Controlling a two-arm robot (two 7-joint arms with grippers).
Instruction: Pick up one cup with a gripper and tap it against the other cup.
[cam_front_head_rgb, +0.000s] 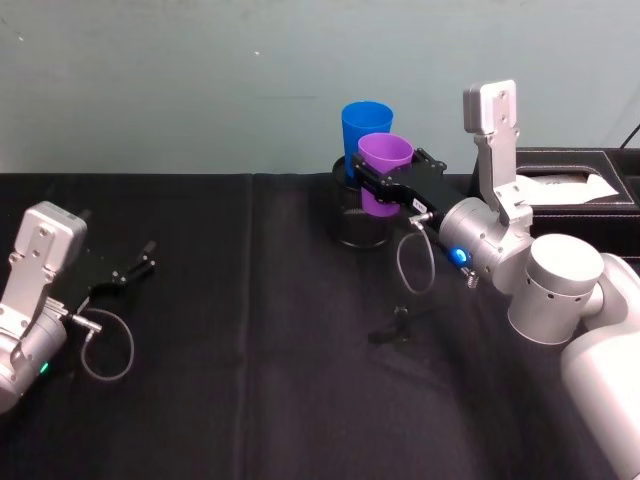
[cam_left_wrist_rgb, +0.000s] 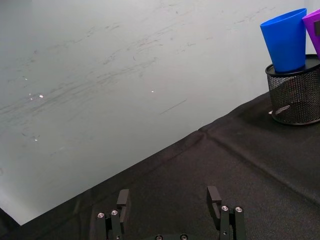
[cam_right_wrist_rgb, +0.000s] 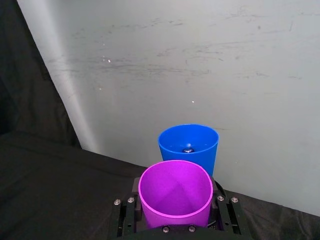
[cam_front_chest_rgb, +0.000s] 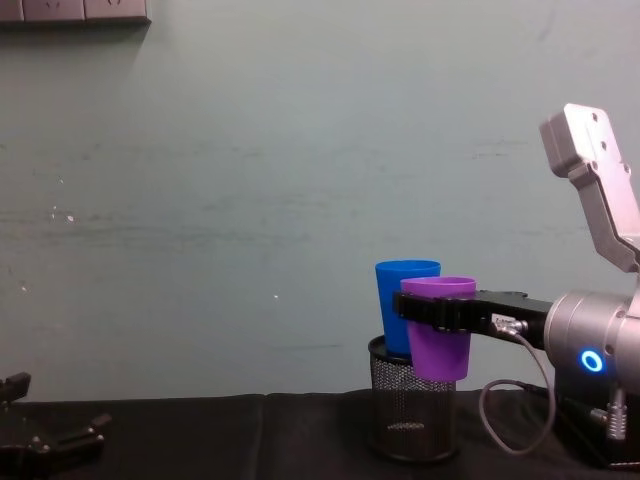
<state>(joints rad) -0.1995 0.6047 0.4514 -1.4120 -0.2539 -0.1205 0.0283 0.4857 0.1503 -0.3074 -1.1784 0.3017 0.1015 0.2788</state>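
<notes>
Two cups by the back wall (cam_front_head_rgb: 200, 80): right gripper (cam_front_head_rgb: 388, 190) clasps purple cup (cam_front_head_rgb: 385, 152) beside blue cup (cam_front_head_rgb: 362, 125) standing on mesh holder (cam_front_head_rgb: 358, 228); left gripper (cam_front_head_rgb: 135, 265) gapes over open cloth (cam_front_head_rgb: 250, 390).

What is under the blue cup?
A black wire-mesh holder is under the blue cup, which sits on its top. The purple cup, clamped in the right gripper, covers part of both. The blue cup's base shows above the rim. Left gripper is parked open.

open black cloth (cam_front_head_rgb: 250, 400) left of mesh holder (cam_front_head_rgb: 356, 230), wall (cam_front_head_rgb: 200, 80) behind blue cup (cam_front_head_rgb: 362, 125); black box (cam_front_head_rgb: 560, 165) right
</notes>
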